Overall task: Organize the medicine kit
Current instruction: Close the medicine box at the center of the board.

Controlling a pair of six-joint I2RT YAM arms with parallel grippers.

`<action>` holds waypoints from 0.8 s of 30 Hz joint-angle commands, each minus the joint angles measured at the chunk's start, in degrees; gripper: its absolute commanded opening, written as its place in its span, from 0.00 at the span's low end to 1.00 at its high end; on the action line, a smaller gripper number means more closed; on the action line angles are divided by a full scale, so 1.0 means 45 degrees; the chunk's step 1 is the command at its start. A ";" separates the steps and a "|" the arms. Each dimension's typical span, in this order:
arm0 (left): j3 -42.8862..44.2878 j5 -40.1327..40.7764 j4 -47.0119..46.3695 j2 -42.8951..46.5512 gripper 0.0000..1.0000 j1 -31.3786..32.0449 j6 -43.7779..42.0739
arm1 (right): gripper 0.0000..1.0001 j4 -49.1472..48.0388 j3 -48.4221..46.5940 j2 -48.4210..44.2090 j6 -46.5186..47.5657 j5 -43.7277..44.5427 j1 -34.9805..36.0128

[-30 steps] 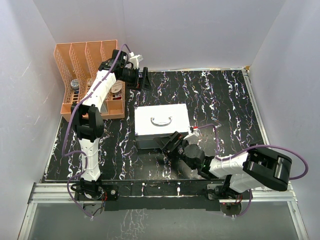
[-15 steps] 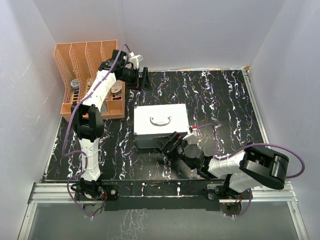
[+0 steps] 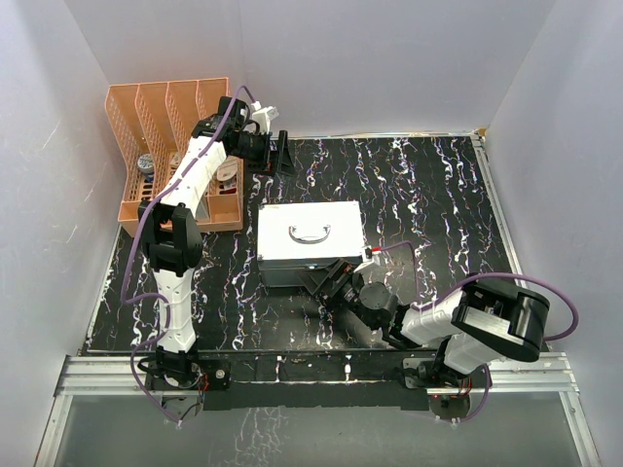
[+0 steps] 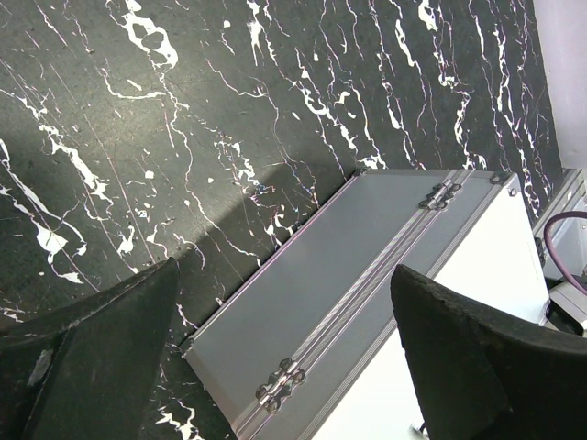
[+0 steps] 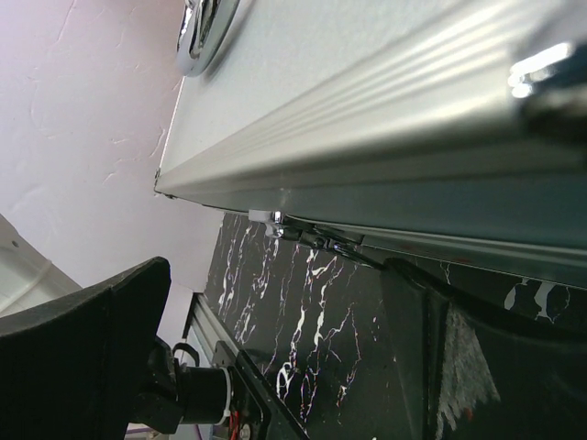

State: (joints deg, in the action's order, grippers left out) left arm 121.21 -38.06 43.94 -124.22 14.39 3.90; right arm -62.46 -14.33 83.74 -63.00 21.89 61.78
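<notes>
The medicine kit (image 3: 310, 241), a silver-grey case with its lid down and a metal handle (image 3: 311, 233) on top, stands mid-table. My left gripper (image 3: 277, 156) hovers open behind it, near the back wall. In its wrist view the kit's (image 4: 367, 293) hinged back side lies below my left gripper (image 4: 282, 302), whose black fingers are spread wide. My right gripper (image 3: 334, 280) is low at the kit's front face, open and holding nothing. In the right wrist view the lid edge (image 5: 385, 110) and a small latch (image 5: 280, 222) sit just above my right gripper (image 5: 275, 312).
An orange divided rack (image 3: 165, 117) holding small items stands at the back left, beside the left arm. White walls enclose the black marbled table (image 3: 438, 195). A metal rail (image 3: 311, 368) runs along the near edge.
The right gripper has crept left and closer to the kit's front. The kit has slid slightly left. The left arm has not moved.
</notes>
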 commanded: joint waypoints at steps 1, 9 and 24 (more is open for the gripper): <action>0.0397 -0.0135 0.0099 0.0052 0.97 0.0063 0.0168 | 0.99 -0.1503 0.0051 0.0049 0.0356 -0.0060 0.0060; 0.0429 -0.0128 0.0249 0.0059 0.97 0.0045 0.0047 | 0.98 -0.1746 0.0104 0.0074 0.0408 -0.0272 0.0060; 0.0350 -0.0138 0.0313 0.0125 0.97 0.0044 -0.0026 | 0.98 -0.2169 -0.0011 0.0208 0.0883 -0.0892 0.0100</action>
State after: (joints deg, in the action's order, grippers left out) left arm 121.21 -38.06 43.99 -124.44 14.39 4.01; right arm -65.34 -13.58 84.49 -61.01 19.49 61.80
